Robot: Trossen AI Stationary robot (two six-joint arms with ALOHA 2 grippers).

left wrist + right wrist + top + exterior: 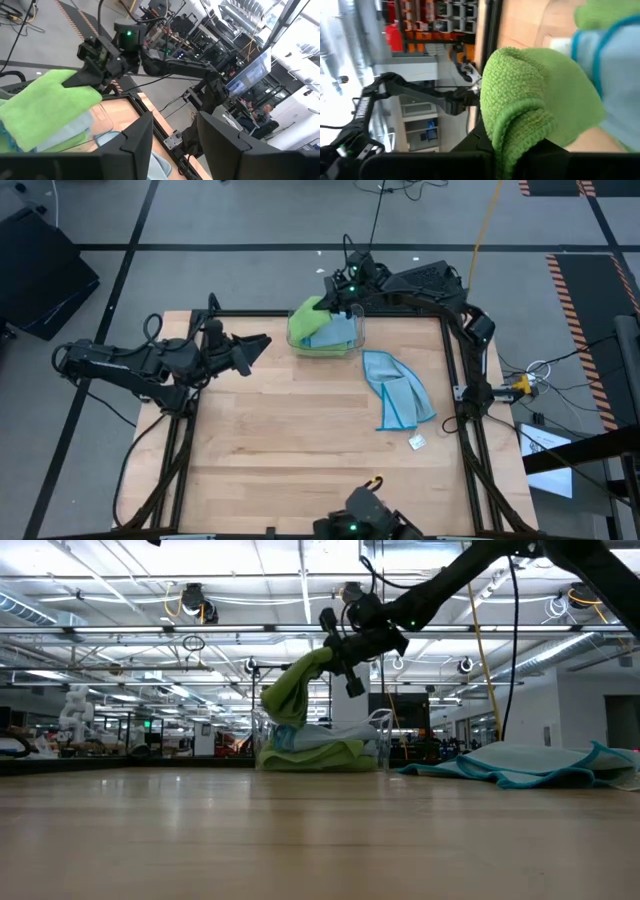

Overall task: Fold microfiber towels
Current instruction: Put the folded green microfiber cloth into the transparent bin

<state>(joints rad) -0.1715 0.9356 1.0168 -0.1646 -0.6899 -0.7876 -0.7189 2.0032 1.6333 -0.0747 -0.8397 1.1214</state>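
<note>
My right gripper (337,302) hovers over the clear plastic bin (357,330) at the table's far edge, shut on a lime green microfiber towel (293,692). That towel droops from the fingers into the bin, where more green and light blue towels (325,748) lie piled. Another light blue towel (398,388) lies crumpled and flat on the wood to the right of the bin. At the table's left my left gripper (262,343) stands raised and open, pointing level toward the bin, with nothing between its fingers (137,142). My right gripper pinches a thin bit of the green towel (516,142) between its two fingers. The fingers come from the table's far right, slanting slightly down toward the left. The towel hangs below them, its lower end (280,725) resting on the pile in the bin.
A small white tag (417,442) lies loose on the wood near the right edge. A black frame (455,370) borders the tabletop. Bare wood spans the table's middle and near half. Part of another robot arm sits at the near edge.
</note>
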